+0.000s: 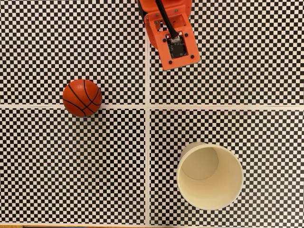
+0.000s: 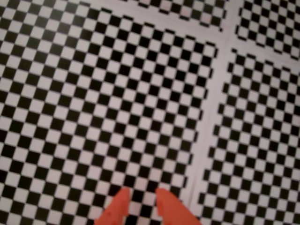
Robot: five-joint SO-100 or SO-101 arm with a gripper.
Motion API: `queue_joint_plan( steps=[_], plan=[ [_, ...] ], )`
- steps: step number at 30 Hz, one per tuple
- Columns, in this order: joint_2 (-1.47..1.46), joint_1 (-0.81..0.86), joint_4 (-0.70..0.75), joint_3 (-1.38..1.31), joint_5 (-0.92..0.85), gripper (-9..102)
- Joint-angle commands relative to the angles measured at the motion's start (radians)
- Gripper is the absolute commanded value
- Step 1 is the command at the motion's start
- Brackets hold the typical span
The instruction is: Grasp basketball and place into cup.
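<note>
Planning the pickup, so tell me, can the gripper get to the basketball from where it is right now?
Probably yes. The basketball sits alone on the checkered table, the cup well off to the other side, and nothing lies between it and the gripper.

Fixed view: bright, even light on the checkered tabletop point(image 1: 95, 180), sharp focus, no glare; soft shadows fall below the basketball point(image 1: 81, 97) and inside the cup point(image 1: 210, 176). Wrist view: softer, slightly blurred throughout, with a faint pinkish cast.
</note>
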Motion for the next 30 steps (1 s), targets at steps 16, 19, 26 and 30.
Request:
queue_joint_plan(
  steps=[16,19,26,30],
  plan=[
    [0.002,0.135,0.005,0.035,0.110,0],
    [0.002,0.158,0.005,0.035,0.110,0],
    [0.002,0.172,-0.002,0.035,0.103,0],
    [0.002,0.172,-0.006,0.035,0.124,0]
  ],
)
